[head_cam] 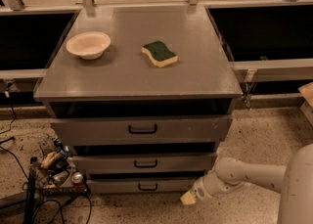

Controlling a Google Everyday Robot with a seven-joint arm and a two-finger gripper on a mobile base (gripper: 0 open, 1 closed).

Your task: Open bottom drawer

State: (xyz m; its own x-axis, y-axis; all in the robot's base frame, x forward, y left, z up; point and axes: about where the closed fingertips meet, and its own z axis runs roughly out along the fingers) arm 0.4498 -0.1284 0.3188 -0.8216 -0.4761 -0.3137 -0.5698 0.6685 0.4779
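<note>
One end effector (189, 197) hangs low, just above the floor, by the right end of the bottom drawer (112, 186) and well right of its handle (147, 187). I cannot tell whether it is apart or together. The arm (244, 176) reaches in from the right at that height, likely so it can cross to the handle, which is not yet grasped. The bottom drawer is the lowest and slimmest of three grey fronts, with a small black bar handle at its middle, and looks closed or nearly so. Above, the tabletop (132, 76) carries a bowl (88, 45) and a sponge (159, 54).
</note>
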